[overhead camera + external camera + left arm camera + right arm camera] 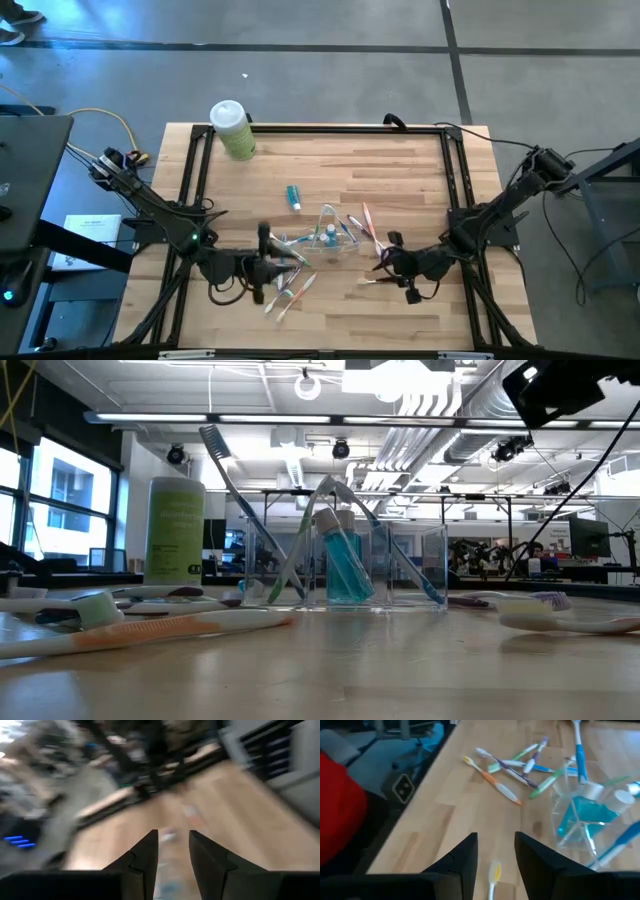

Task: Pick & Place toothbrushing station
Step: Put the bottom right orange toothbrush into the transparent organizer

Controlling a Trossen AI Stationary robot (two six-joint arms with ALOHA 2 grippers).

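On table centre, cup (328, 232) holds two tubes and a few toothbrushes; others lie loose (290, 287). Left gripper (266, 240) and right gripper (392, 240) slightly parted, empty.

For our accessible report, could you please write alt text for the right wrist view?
A clear plastic cup holding teal tubes and toothbrushes stands on the wooden table. Past it lies a loose pile of toothbrushes. The right claw hangs open over a yellow toothbrush.

Left wrist view is smeared by motion, so the wooden table (225, 810) beyond the left gripper (173, 851) is unreadable; a yellow toothbrush (494, 872) is cut off by the right wrist view's edge.
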